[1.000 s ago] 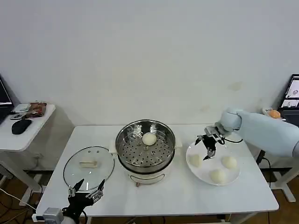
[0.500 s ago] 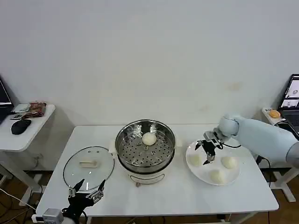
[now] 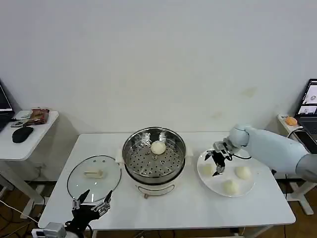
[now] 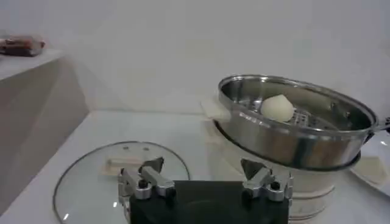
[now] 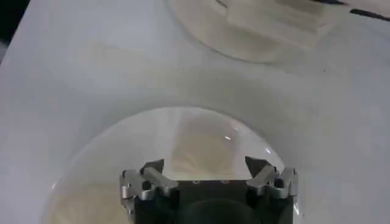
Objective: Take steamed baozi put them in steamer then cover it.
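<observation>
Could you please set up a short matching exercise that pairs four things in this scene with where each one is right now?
Things:
1. cover
2. right gripper
3. left gripper
4. lone baozi

Places:
A. inside the steamer
B. open above the left bun on the white plate
C. flat on the table, left of the steamer
D. open at the table's near left edge, in front of the cover

Pairs: 1-C, 2-B, 3-D, 4-A
</observation>
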`<state>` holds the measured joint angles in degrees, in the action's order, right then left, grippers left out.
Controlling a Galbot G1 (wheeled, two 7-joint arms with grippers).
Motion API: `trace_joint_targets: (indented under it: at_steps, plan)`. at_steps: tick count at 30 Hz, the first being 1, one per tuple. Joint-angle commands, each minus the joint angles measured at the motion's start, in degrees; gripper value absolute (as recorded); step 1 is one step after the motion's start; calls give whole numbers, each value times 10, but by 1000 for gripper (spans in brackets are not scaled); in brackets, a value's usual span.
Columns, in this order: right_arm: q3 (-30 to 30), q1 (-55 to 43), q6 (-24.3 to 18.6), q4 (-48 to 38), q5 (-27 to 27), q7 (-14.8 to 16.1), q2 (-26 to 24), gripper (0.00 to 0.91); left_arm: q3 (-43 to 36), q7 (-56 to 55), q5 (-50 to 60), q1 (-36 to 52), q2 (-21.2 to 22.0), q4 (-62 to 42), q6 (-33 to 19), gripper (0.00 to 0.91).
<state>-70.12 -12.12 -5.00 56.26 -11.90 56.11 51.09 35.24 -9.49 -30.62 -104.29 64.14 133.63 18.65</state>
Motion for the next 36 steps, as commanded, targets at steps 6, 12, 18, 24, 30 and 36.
trace_joint_targets:
  at_steps: [6, 12, 18, 24, 30, 36]
  plan:
    - [23, 21, -2, -27, 10, -1, 14, 877, 0, -1, 0, -3, 1, 5, 1, 907]
    - [30, 23, -2, -35, 10, 1, 17, 736, 2, -1, 0, -1, 2, 9, 3, 907]
    - [31, 26, -3, -35, 9, 3, 15, 665, 2, 0, -1, -2, 2, 13, 3, 907]
    - [33, 22, -4, -35, 5, 7, 12, 665, 2, -1, -2, -2, 2, 16, 5, 907]
    - [12, -11, -5, -5, -9, 10, -7, 675, 4, -1, -2, -3, 4, 18, 6, 907]
    - [-27, -72, -8, 38, -29, 14, -24, 675, 3, -3, -2, -1, 7, 17, 10, 907]
